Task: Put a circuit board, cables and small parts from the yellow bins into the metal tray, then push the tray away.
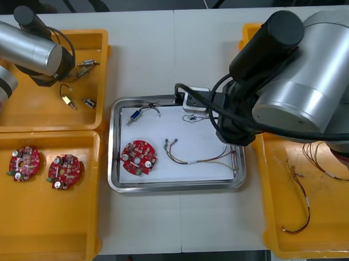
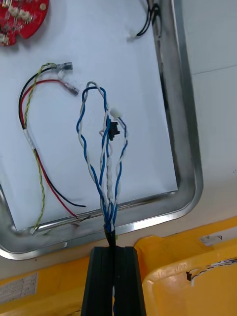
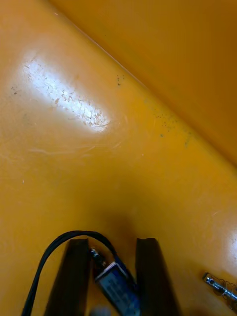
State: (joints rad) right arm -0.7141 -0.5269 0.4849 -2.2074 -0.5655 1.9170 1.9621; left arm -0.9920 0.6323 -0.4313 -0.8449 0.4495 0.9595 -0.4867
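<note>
My right gripper (image 2: 113, 251) is shut on a twisted blue and white cable (image 2: 106, 148), which hangs over the white inside of the metal tray (image 2: 186, 148) near its rim. In the tray lie a round red circuit board (image 1: 139, 157), a red and yellow cable (image 1: 198, 161) and a small metal part (image 1: 136, 115) with a black lead. My left gripper (image 3: 112, 247) is low over the far left yellow bin (image 3: 123, 123), its fingers open around a small blue metal part (image 3: 116, 284) with a black cable (image 3: 49, 252) looping off it.
Two more red boards (image 1: 24, 162) (image 1: 66, 171) lie in the near left bin. Loose small metal parts (image 1: 87, 63) (image 1: 90, 103) sit in the far left bin (image 1: 99, 116). The near right bin (image 1: 269, 219) holds cables (image 1: 300, 200). My right arm (image 1: 287, 75) hangs over the tray's right side.
</note>
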